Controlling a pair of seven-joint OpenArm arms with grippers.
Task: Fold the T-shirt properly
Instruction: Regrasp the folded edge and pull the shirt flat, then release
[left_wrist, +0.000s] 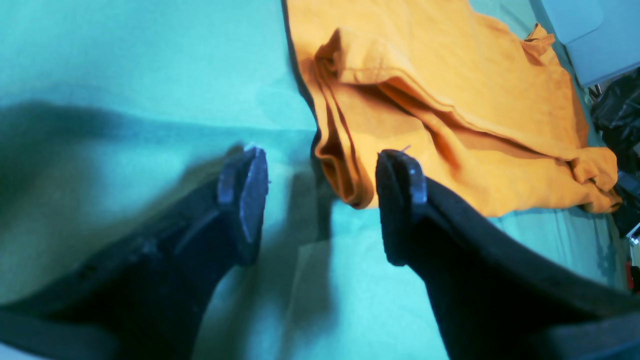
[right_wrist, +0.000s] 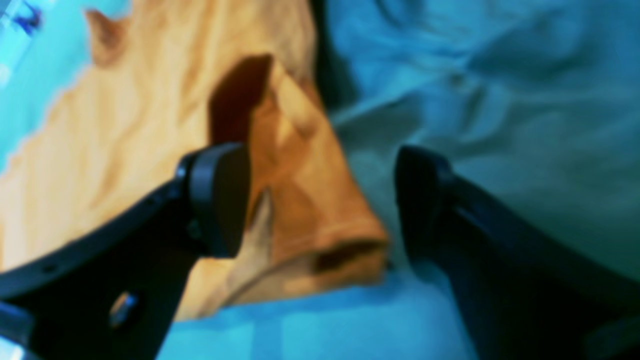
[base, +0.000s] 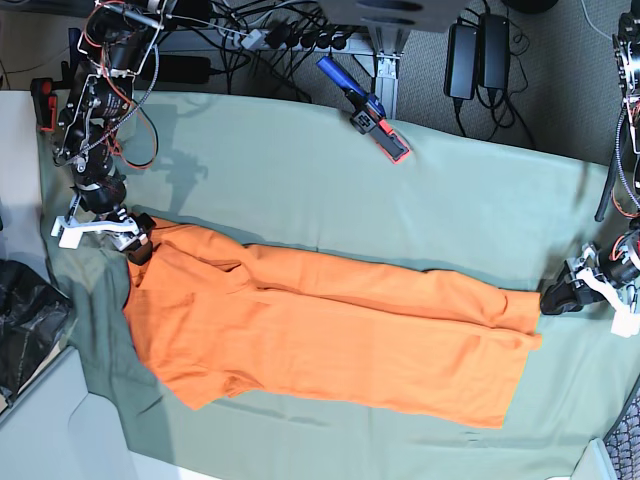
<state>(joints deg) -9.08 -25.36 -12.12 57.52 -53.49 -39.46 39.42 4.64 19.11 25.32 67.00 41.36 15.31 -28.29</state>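
Note:
The orange T-shirt (base: 330, 335) lies stretched left to right on the grey-green table cover (base: 300, 170), with a long fold along its upper part. My right gripper (base: 140, 246) is at the shirt's left end. Seen from the right wrist, the gripper (right_wrist: 320, 205) stands open, and a bunched corner of the T-shirt (right_wrist: 305, 200) lies loose between the fingers. My left gripper (base: 553, 298) is at the shirt's right end. It too is open (left_wrist: 322, 200), with the folded edge of the T-shirt (left_wrist: 450, 90) just ahead of the fingertips and nothing held.
A blue and red tool (base: 370, 110) lies at the back of the cover. A black bag (base: 25, 320) sits off the left edge, above a grey surface (base: 60, 420). Cables and power bricks (base: 465, 45) run behind the table.

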